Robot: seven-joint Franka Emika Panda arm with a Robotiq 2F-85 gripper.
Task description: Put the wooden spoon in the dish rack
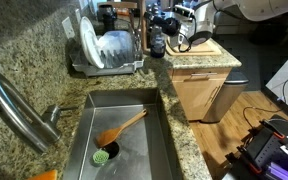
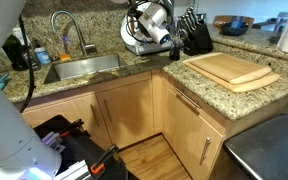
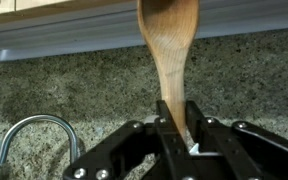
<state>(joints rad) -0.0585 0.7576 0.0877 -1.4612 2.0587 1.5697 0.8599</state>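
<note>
Wooden spoon (image 3: 169,50) sits pinched in the tool (image 3: 177,120), up beside the dish rack (image 1: 114,68), so it can drop in.

Wooden spoon (image 3: 170,50) upright, bowl up, handle clamped in hand (image 3: 179,127); grey dish rack (image 1: 109,68) on granite counter (image 1: 24,45).

Wrist view: the wooden spoon (image 3: 168,50) runs off the top edge, so its bowl tip is lost, and the lower handle is hidden between the fingers of the gripper (image 3: 179,128). The faucet (image 3: 32,135) is cut by the bottom edge. In both exterior views the gripper is too small and dark to read the jaws — the held spoon cannot be made out. In an exterior view the gripper covers much of the dish rack (image 2: 134,47).
</note>
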